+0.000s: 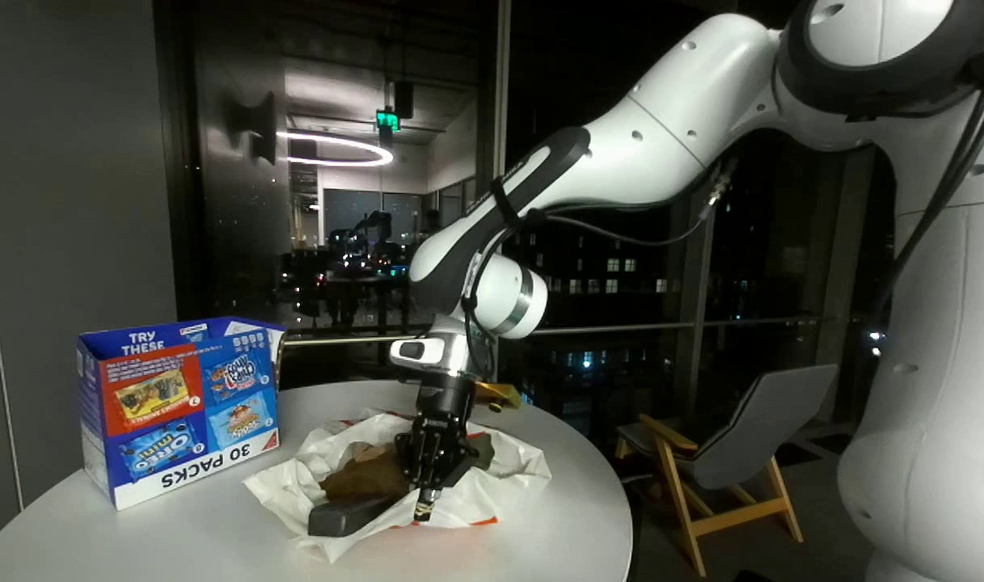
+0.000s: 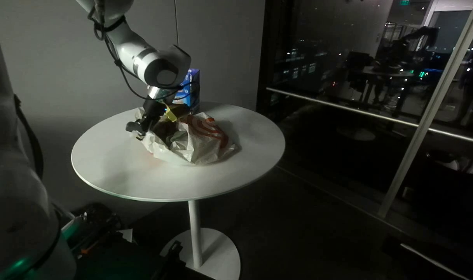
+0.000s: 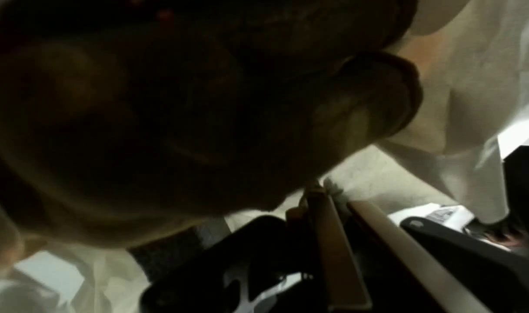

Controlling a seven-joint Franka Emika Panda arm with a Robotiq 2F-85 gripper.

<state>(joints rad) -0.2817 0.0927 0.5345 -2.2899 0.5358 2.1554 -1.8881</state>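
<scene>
Big dark windows (image 2: 306, 50) are at the far side, next to a gray wall (image 1: 63, 242). In an exterior view, a big white arm (image 1: 677, 105) bends over a round white table (image 1: 580, 517) from the right. A gray chair (image 1: 770, 420) with wooden sides is to the right, past the table's edge.

A crumpled white plastic bag (image 1: 512, 481) with red marks lies open on the table, with loose, wrinkly sides. To its left stands a blue snack box (image 1: 184, 404), apart from the bag. It says "TRY THESE", and "30 PACKS" is upside down. In an exterior view the arm hides part of the box.

A brown lumpy thing (image 1: 370, 473) lies in the bag, just left of the gripper (image 1: 424, 505). It fills most of the wrist view and gets in the way of seeing what is behind it. I cannot tell if the gripper touches it. The gripper points down by the near edge of the bag. Its two fingers (image 3: 340, 256) are close to each other, but it is too dark to tell if they pinch anything. A long dark block (image 1: 342, 519) sits at the bag's near left edge. A green-gray lump (image 1: 482, 450) peeks out right of the gripper, and a little yellow piece (image 1: 501, 394) shows beyond it.
</scene>
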